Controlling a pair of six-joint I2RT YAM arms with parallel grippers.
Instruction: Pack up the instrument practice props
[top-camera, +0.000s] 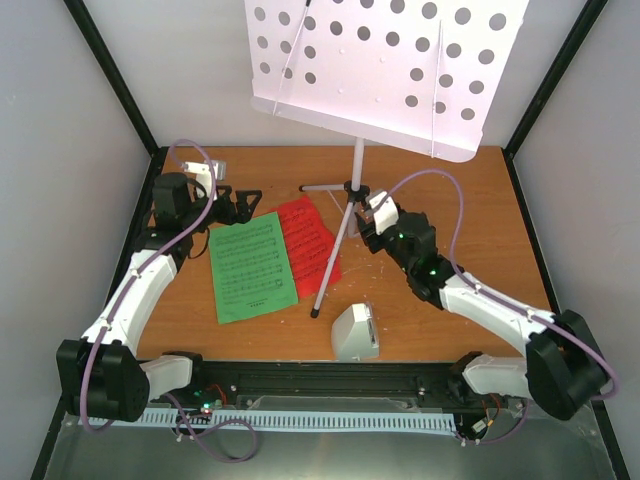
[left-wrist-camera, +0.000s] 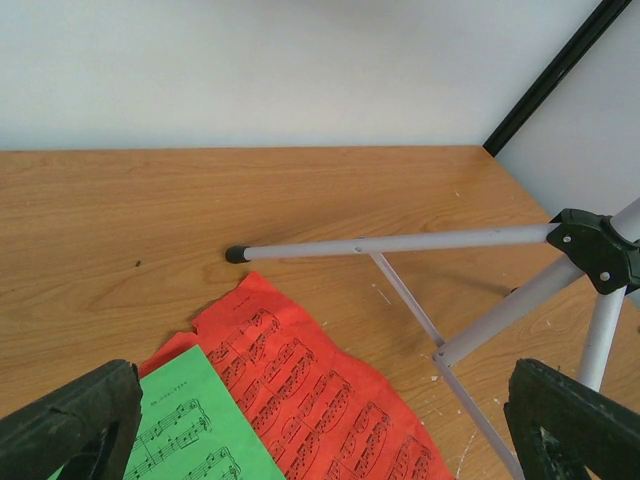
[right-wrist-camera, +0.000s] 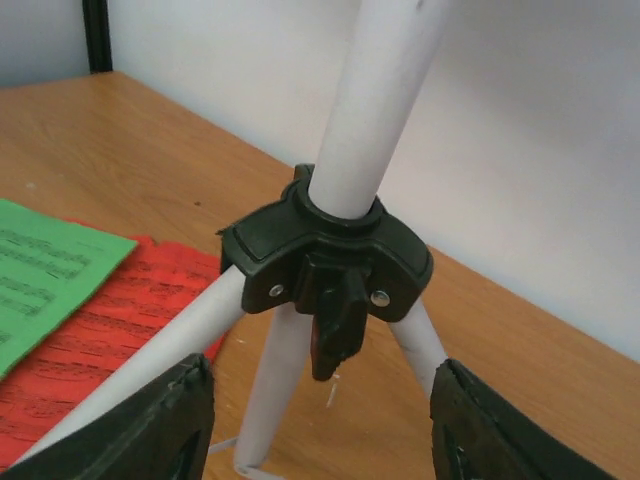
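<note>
From the top external view we see the music stand (top-camera: 385, 70), a white tray punched with round holes, tilted above the far edge of the bench (top-camera: 500, 250), which has a wood-grain orange-brown top. Its thin silver tripod (top-camera: 335, 250) stands at the middle of the far half, with one leg reaching toward the near edge. The green sheet (top-camera: 252, 268) lies flat left of centre, overlapping the red sheet (top-camera: 310, 240), which lies under that leg. Both sheets carry printed staves, and their lettering is too small for us to read. The metronome (top-camera: 355, 332), a small white wedge with a clear front, sits near the middle of the near edge. The left hand (top-camera: 245, 205) hovers by the far-left corner, just beyond the green sheet. The right hand (top-camera: 368, 228) is close beside the tripod.

In the left wrist view, the black fingers (left-wrist-camera: 70, 425) are spread wide and grip nothing. A round silver leg with a black rubber tip (left-wrist-camera: 237, 254) rests on the bench beyond the crinkled red sheet.

In the right wrist view, the fingers (right-wrist-camera: 150, 425) are spread apart, flanking the tripod legs just below the black plastic hub (right-wrist-camera: 330, 260). Whether they touch the legs, we cannot tell. The hub has two screws and a small lever, and the white pole (right-wrist-camera: 380, 90) rises from it.
</note>
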